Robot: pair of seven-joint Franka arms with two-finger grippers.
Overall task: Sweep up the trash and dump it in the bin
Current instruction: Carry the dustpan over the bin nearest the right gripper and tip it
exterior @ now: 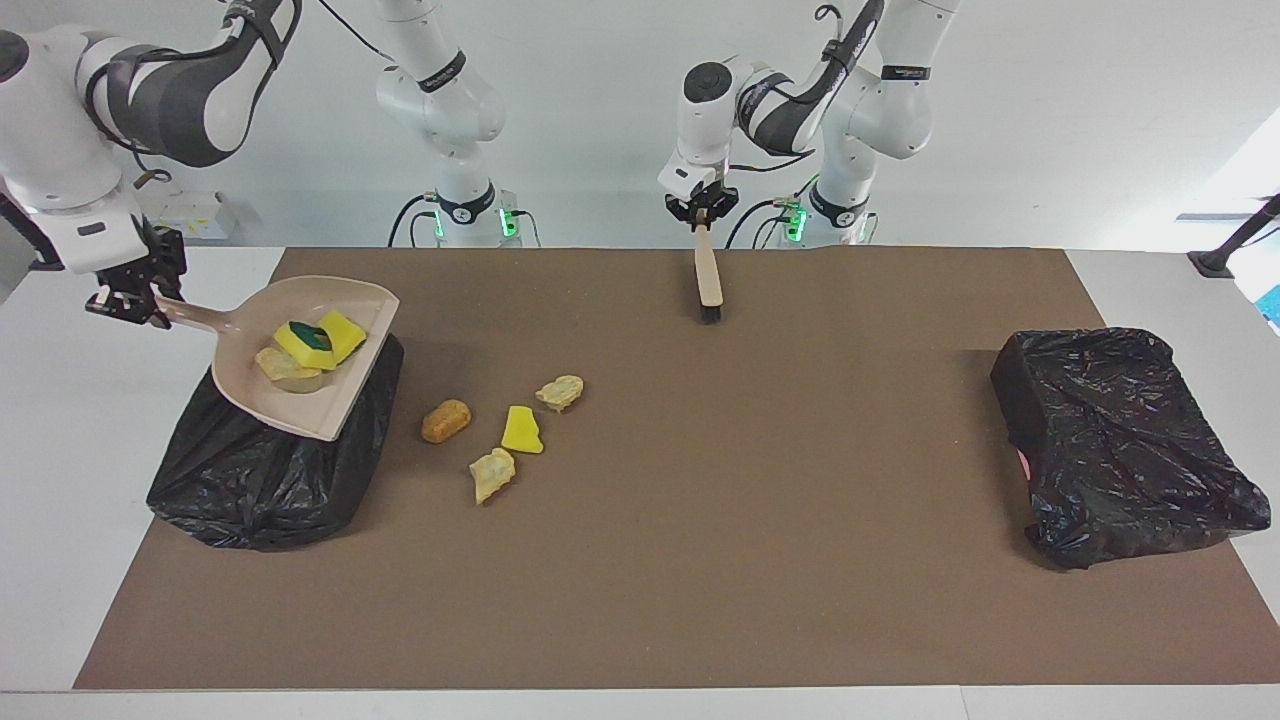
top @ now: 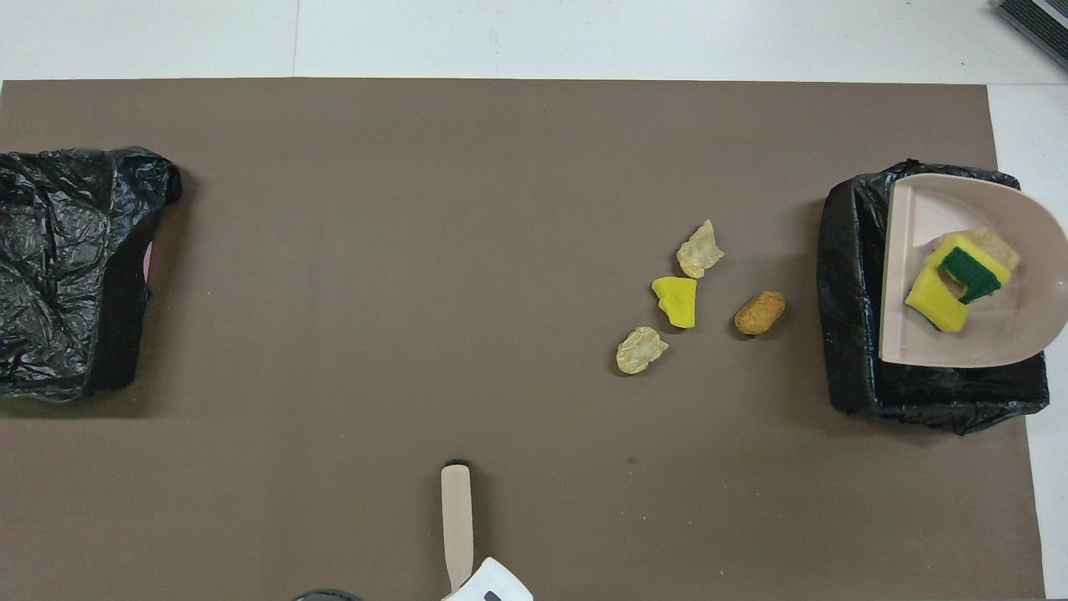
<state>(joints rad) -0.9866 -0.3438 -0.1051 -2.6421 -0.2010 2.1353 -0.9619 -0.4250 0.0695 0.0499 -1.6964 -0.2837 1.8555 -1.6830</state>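
Only illegible dark lettering on the left arm point(exterior: 905, 72).

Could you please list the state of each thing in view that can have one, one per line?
dustpan: lifted over the bin, loaded, not yet tipped
bin: open, under the dustpan
second bin: untouched
brush: held over the mat
loose trash: four lumps on the mat
right gripper: shut on the dustpan handle
left gripper: shut on the brush

2nd black-bagged bin point(exterior: 1125, 440) at left arm's end of brown mat point(exterior: 760, 560), white table point(exterior: 60, 480) under.
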